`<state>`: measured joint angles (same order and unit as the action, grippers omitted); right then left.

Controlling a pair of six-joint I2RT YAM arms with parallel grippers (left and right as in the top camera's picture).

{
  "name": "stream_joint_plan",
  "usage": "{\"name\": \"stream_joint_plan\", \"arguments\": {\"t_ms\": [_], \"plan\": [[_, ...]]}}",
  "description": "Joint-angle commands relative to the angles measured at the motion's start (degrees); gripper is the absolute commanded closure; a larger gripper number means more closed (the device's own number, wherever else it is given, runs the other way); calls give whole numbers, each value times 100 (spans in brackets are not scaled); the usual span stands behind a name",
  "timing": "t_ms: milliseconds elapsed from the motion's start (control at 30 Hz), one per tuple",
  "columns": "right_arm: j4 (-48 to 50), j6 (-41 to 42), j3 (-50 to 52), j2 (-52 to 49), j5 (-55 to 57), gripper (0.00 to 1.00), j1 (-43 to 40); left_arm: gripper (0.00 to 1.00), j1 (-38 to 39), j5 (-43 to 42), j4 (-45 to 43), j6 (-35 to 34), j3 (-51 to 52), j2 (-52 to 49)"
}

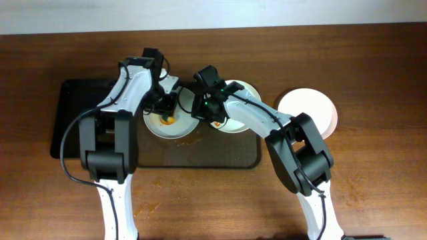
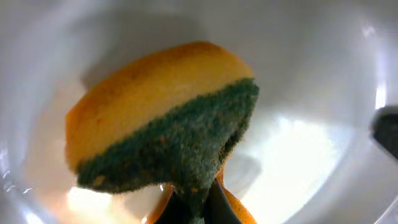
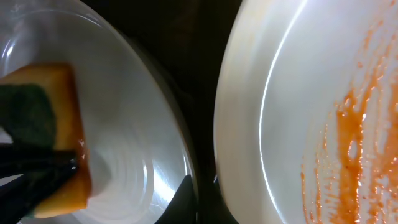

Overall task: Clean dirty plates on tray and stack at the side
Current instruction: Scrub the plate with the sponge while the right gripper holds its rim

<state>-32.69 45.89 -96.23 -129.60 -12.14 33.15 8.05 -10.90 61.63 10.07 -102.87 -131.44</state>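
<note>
The left gripper is reaching down into the left plate, its fingers pressed together on a sponge. The sponge is yellow with a green scouring face, and in the left wrist view it is standing on edge against the glossy white plate surface, pinched from below. Its yellow foam is carrying an orange tint along the edges.

The left plate is sitting on the dark tray, toward the tray's far side and near its middle. Just to its right, also on the tray, the middle plate is lying close beside it, their rims nearly meeting. Orange sauce streaks are running across the middle plate's surface.

The right gripper is hanging low between these two plates. In the right wrist view its dark fingertips are showing at the bottom edge, right at the left plate's rim, but whether they are gripping that rim or merely resting beside it cannot be told.

The right plate is lying off the tray on the wooden table, just right of the tray's far right corner.
</note>
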Motion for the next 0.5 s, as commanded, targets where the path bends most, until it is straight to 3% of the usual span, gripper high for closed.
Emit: {"name": "stream_joint_plan", "arguments": {"t_ms": [0,100,300,333,467], "plan": [[57,-63,-11,-107,-98,96,26,99,70,485,-468,-999,258,-361],[57,-63,-11,-107,-101,96,24,99,0,1676,-378,-2151,258,-361],[98,-107,-11,-107,-247,96,26,99,-24,1952,892,-2262,258,-361],[114,-107,-11,-107,-245,96,46,99,-17,1897,1099,-2216,258,-361],[208,-107,-11,-109,-223,96,92,99,-20,352,1502,-647,258,-361]]}}
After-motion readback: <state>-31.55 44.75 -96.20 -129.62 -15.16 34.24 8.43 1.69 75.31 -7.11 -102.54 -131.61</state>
